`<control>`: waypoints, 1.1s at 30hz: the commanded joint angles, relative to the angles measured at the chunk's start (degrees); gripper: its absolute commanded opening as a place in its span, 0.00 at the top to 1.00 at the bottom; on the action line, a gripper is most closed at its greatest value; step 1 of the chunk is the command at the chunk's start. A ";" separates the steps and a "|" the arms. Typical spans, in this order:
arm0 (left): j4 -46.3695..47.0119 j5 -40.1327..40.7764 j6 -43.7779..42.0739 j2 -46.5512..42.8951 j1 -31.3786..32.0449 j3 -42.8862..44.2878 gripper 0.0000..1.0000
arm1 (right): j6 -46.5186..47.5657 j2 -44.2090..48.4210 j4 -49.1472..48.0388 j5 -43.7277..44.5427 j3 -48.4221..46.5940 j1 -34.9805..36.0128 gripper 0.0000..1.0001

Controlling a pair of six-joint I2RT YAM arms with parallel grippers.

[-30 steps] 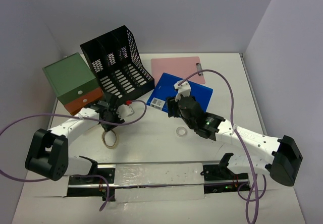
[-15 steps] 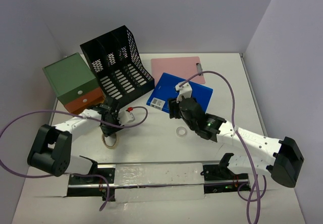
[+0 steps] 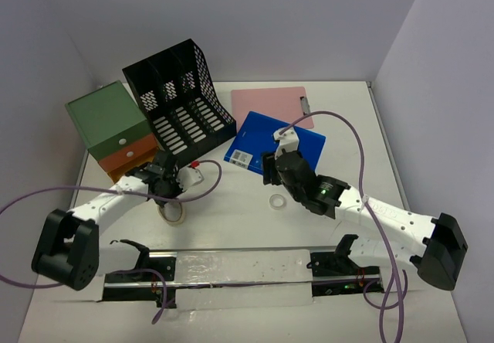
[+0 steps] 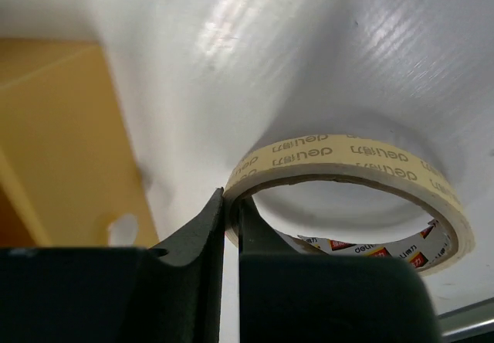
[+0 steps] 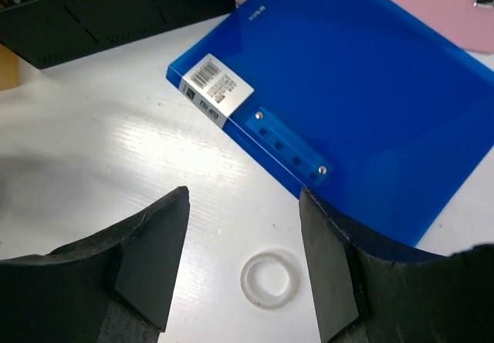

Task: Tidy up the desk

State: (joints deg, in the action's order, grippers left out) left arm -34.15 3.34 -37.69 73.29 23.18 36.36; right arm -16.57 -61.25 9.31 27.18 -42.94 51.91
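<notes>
On the white desk (image 3: 231, 219) lies a beige masking tape roll (image 3: 173, 214) at the front left. My left gripper (image 3: 164, 195) is down on it. In the left wrist view the tape roll (image 4: 347, 157) has its near wall pinched between the two fingers, so the left gripper (image 4: 230, 202) is shut on it. My right gripper (image 3: 269, 170) hovers open behind and above a small clear ring (image 3: 276, 202). The ring (image 5: 268, 280) lies on the desk in front of the right gripper (image 5: 243, 194), untouched, beside a blue folder (image 5: 347, 88).
A black mesh file organizer (image 3: 181, 100) leans at the back left, beside a green and orange drawer box (image 3: 112, 127). A pink clipboard (image 3: 270, 103) lies behind the blue folder (image 3: 278, 138). Purple cables loop off both arms. A metal rail (image 3: 239, 269) runs along the front edge.
The left gripper's jaws have closed onto the tape roll's wall, and that arm has shifted slightly left. The right arm has edged a little toward the front.
</notes>
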 commanded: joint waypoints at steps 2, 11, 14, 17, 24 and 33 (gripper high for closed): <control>-2.32 -2.37 5.16 -12.32 -0.06 5.03 1.00 | -7.02 2.97 6.85 0.29 -0.04 -0.67 0.34; -7.30 0.27 12.45 -21.88 -0.29 10.63 1.00 | -15.57 12.01 9.19 -2.11 5.71 -0.79 0.34; -7.80 0.97 15.72 -22.92 -3.13 14.35 1.00 | -17.54 15.14 10.02 -1.96 7.56 -0.84 0.34; -6.41 2.13 19.68 -23.45 -12.22 18.38 1.00 | -19.55 19.37 10.84 -0.65 10.09 -0.84 0.34; 0.76 6.70 25.27 -23.26 -24.75 20.54 1.00 | -18.55 23.65 10.55 1.50 11.07 -0.93 0.34; 6.26 12.95 23.28 -20.74 -26.16 14.14 1.00 | -12.68 13.50 6.84 -2.36 7.25 -3.23 0.30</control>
State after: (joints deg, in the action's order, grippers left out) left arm -32.94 12.12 -15.03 51.75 -2.44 52.70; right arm -31.57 -43.88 19.82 26.04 -32.81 50.51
